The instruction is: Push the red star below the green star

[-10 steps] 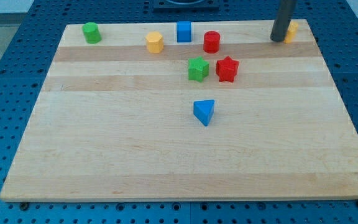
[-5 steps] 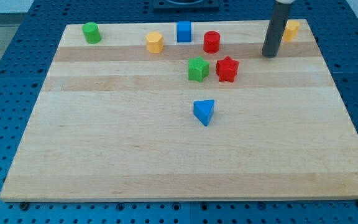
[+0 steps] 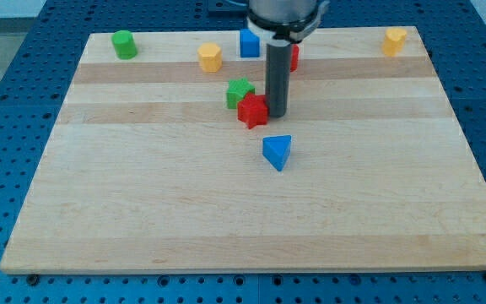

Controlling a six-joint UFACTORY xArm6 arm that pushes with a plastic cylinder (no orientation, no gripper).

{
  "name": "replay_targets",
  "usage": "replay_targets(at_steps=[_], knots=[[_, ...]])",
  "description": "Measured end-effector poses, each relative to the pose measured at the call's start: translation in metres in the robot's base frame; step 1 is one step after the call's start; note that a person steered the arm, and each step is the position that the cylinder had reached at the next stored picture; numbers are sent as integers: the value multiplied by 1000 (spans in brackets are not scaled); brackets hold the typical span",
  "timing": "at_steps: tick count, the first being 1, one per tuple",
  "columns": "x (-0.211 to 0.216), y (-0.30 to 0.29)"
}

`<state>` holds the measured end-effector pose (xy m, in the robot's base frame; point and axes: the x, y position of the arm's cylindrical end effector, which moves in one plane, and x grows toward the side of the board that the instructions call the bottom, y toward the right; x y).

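Tip (image 3: pixel 276 115) is a bare rod end with no jaws, touching red star (image 3: pixel 252 111) at its left; green star (image 3: pixel 240 92) up-left, blue triangle (image 3: pixel 278 152) just below.

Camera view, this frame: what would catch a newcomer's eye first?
First, the dark rod dropping from the view's top centre, my tip pressed against the right side of the red star. That star touches the green star, sitting at its lower right. Next, the blue triangular block alone just below them, while the remaining blocks line the wooden board's top edge.
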<state>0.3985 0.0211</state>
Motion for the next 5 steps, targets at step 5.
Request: replay_targets(at_steps=[5], knots=[[-19,-37]])
